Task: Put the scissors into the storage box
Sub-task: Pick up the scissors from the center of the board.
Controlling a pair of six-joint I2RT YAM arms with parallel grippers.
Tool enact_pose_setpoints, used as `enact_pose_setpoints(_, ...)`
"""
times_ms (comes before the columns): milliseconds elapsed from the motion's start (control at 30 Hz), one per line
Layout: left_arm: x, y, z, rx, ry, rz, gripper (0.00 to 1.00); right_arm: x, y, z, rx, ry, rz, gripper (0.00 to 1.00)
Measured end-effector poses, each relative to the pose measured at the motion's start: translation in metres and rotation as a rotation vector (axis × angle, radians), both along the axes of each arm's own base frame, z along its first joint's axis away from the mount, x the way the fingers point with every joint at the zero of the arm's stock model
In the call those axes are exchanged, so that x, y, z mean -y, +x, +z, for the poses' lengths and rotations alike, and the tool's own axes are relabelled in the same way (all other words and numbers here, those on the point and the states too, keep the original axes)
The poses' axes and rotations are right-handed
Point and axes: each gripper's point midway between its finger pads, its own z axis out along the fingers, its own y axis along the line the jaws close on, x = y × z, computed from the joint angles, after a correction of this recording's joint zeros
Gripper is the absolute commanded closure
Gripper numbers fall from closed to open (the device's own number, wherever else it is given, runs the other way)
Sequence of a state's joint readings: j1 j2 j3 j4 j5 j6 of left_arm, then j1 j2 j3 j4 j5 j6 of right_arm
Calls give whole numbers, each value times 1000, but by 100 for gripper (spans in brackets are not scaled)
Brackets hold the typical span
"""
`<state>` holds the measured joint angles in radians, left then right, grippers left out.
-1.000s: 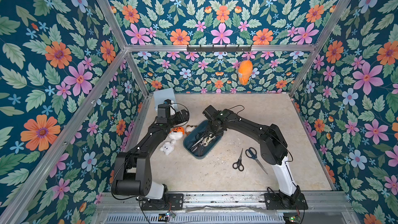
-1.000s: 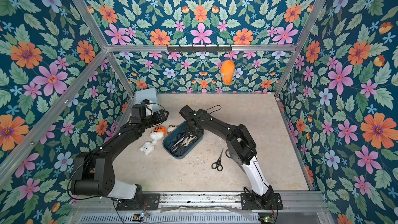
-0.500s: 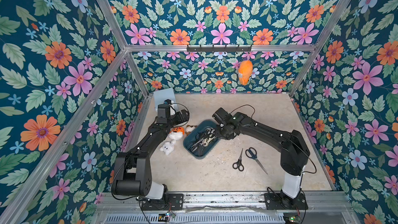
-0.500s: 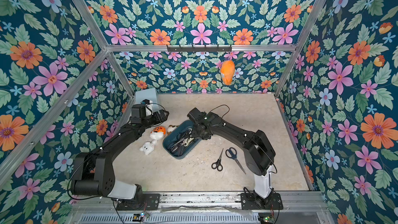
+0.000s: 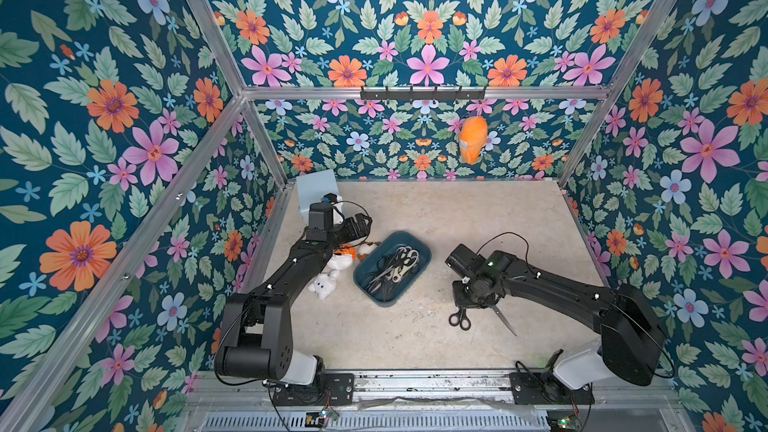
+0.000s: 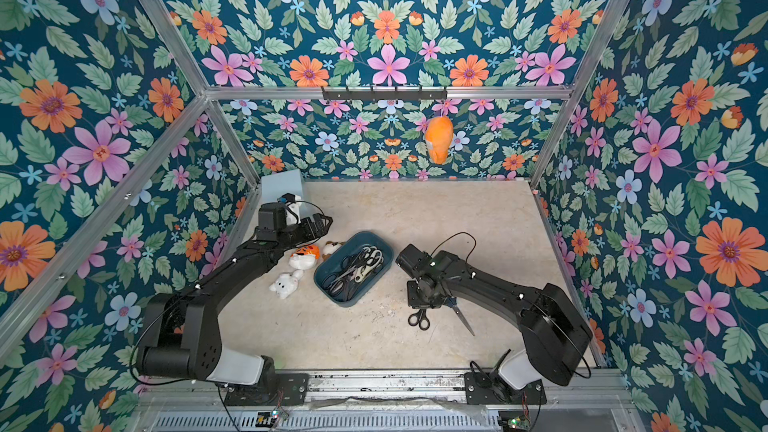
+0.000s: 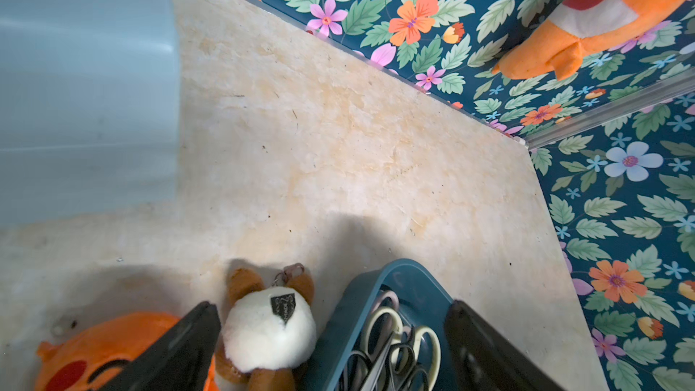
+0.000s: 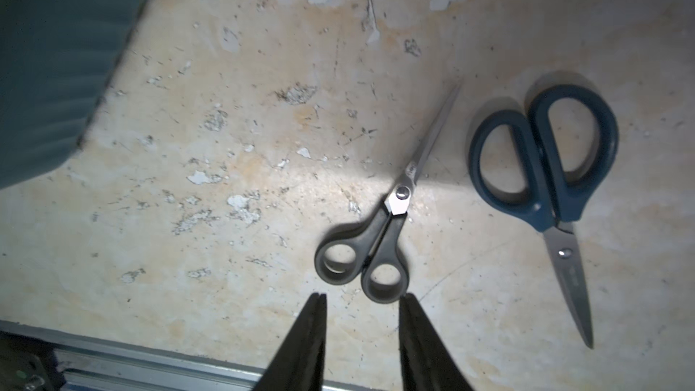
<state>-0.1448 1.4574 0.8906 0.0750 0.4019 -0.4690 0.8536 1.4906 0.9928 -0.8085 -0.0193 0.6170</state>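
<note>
— Listing loose stock first: which scissors lie outside the storage box (image 5: 384, 302)?
— Item one: small black-handled scissors (image 8: 376, 250), blades shut, flat on the floor near the box, on its right-arm side. Item two: blue-handled scissors (image 8: 545, 167), also shut, just beside item one and farther from the box, laid the opposite way round and not touching it. Remainder: a heap of pairs (image 5: 392, 268) inside the box, with black, cream and pinkish handles tangled; count not readable.
— Right gripper (image 8: 363, 297)?
— Poised at item one's handle loops, fingers part way apart, nothing between them. Left gripper (image 7: 333, 306): spread wide, empty, hovering by the box's far corner over the brown-and-white plush (image 7: 269, 327).
— Step in hand?
— By my reading, the reach for item one. Two pairs are outstanding.
— Next move requires?
— Lowering until the fingers straddle the handles, then closing. The pair lies flat, so the tips must nearly meet the floor. Then a lift, a short carry and a release above the heap, without nudging item two.
— Other entries?
— Orange plush (image 7: 94, 347) and white plush (image 5: 324, 284) on the box's left-arm side, with the pale blue block (image 5: 316, 187) beyond them.
</note>
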Motion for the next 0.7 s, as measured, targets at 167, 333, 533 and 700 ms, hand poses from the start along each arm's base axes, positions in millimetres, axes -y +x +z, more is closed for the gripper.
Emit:
enact_pose_setpoints(167, 7, -6, 2, -16, -49, -12, 2, 9, -11, -16, -27, -18, -9, 67)
enact_pose_setpoints(333, 14, -20, -1, -42, -90, -22, 2, 10, -17, -24, -35, -27, 3, 68)
enact_pose_setpoints(533, 16, -30, -2, -65, -126, -10, 2, 10, -17, -30, -47, -45, 4, 69)
enact_pose_setpoints(700, 21, -31, 0, -64, -144, -12, 2, 9, -16, -34, -64, -67, -8, 70)
